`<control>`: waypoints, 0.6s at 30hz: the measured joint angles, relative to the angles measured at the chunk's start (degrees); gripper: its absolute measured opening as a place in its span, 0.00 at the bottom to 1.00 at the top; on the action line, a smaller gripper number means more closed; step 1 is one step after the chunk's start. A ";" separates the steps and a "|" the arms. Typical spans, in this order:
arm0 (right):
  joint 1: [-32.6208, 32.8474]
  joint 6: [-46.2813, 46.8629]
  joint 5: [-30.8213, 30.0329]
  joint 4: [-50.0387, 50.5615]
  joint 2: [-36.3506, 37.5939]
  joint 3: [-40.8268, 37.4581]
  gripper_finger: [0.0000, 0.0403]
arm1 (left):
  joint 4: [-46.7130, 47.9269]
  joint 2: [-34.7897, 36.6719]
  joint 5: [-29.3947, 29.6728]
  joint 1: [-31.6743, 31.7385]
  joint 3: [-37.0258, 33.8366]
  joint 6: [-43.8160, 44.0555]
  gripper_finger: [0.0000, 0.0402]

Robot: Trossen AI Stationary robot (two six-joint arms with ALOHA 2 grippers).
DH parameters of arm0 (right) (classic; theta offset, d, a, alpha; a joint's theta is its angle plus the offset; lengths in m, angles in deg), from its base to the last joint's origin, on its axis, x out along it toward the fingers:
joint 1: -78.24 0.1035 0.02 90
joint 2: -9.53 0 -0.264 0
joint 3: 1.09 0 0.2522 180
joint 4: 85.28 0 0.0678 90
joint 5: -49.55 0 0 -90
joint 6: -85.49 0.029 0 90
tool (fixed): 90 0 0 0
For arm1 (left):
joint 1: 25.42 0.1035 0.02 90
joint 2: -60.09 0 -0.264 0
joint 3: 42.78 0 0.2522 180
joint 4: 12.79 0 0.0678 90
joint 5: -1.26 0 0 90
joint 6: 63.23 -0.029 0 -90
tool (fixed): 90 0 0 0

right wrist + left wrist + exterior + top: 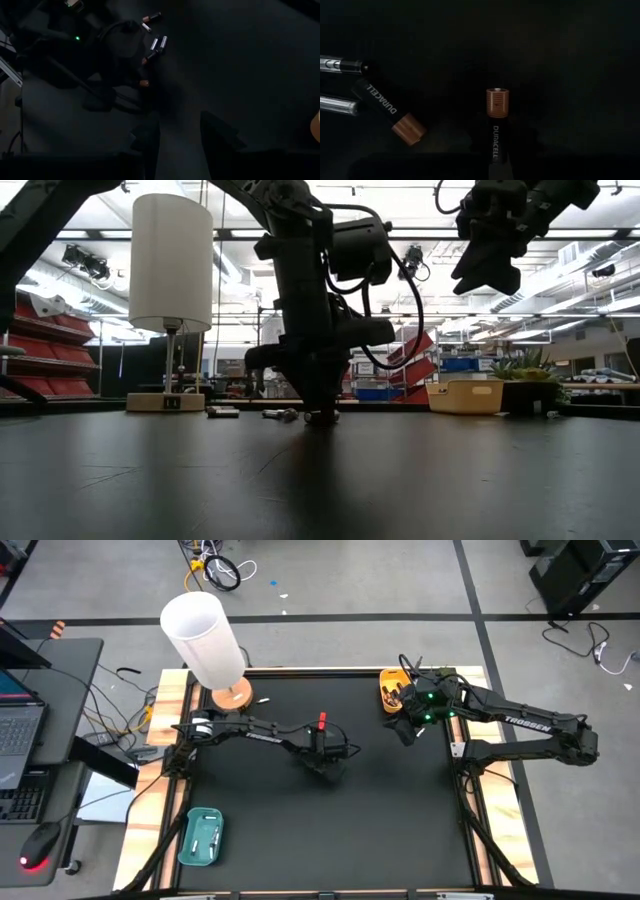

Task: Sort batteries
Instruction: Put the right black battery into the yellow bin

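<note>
Left end effector (325, 764), down on the bench (400, 830) mid-mat well right of the lamp (205, 640), is clenching around a copper-top battery (496, 125) mid-barrel — light, rigid, slick, rolling easily; right end effector (408, 730) is hanging released by the yellow tray (388, 692).

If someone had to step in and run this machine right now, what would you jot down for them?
Left gripper: down on the mat at mid-table, closing around a Duracell battery; grip not confirmed.
Right gripper: open, empty, raised beside the yellow tray.
Batteries: a few loose ones lie on the mat by the left gripper. The teal tray at the near left corner holds some small pieces; I cannot tell what the yellow tray holds.
Done: sorting appears under way.
Left: lift this battery, bin it, then clear the rest.
</note>
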 joint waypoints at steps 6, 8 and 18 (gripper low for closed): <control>0.00 0.78 -0.04 0.02 0.00 0.00 0.32 | -0.87 0.09 1.35 -0.09 1.26 0.31 0.12; 0.00 1.12 -0.07 0.02 0.00 0.00 0.32 | -1.26 0.09 2.70 -0.09 3.59 -0.46 0.12; -0.04 6.22 -1.28 -3.55 1.69 0.00 0.32 | -9.43 0.25 9.56 0.06 12.02 -9.17 0.12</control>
